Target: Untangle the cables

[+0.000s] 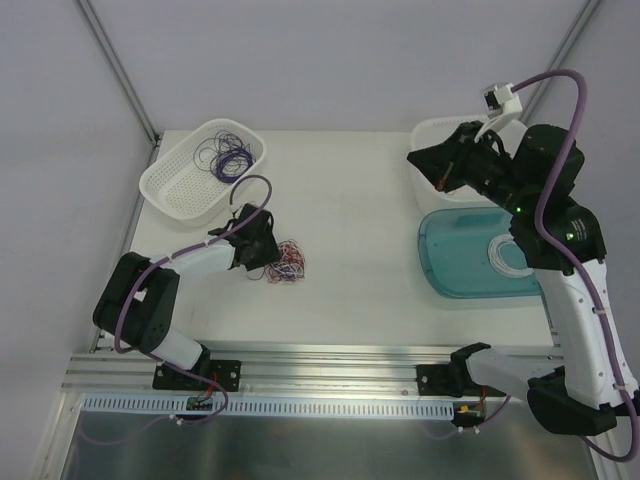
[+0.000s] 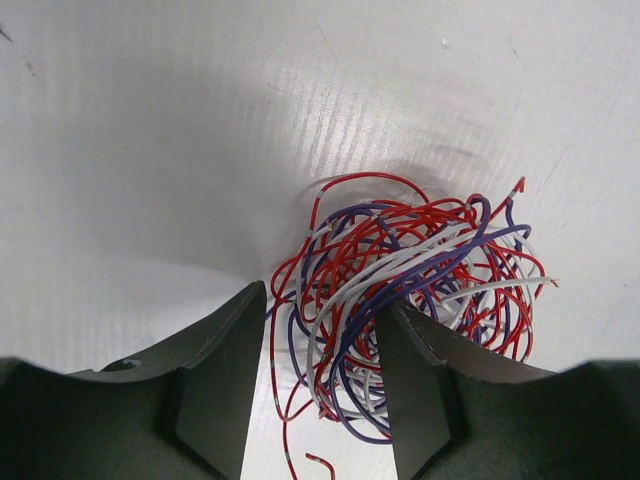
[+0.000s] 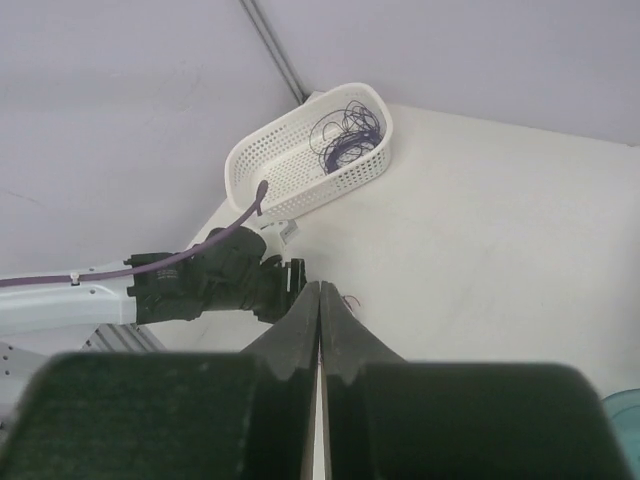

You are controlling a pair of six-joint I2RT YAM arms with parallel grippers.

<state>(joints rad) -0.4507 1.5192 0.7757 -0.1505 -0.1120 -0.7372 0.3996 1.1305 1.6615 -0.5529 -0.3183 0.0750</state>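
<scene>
A loose clump of cables (image 2: 400,300), red, purple and white, lies on the white bench (image 1: 380,200) toward its left side, not yet separated. Some purple wires (image 1: 228,158) sit apart in a white basket (image 1: 180,190) at the far left corner. What looks like a white coil (image 1: 510,258) rests in a teal tray (image 1: 450,270) at the right edge. The left gripper (image 2: 322,300) is spread around part of the clump. The right gripper (image 3: 319,295), pressed together, is raised near the far right corner. No writing or labels are readable.

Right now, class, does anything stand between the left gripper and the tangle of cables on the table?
Nothing visible does. The left gripper is down at the tangle of cables: its open jaws straddle the near edge, with red, white and purple strands in the gap.
</scene>
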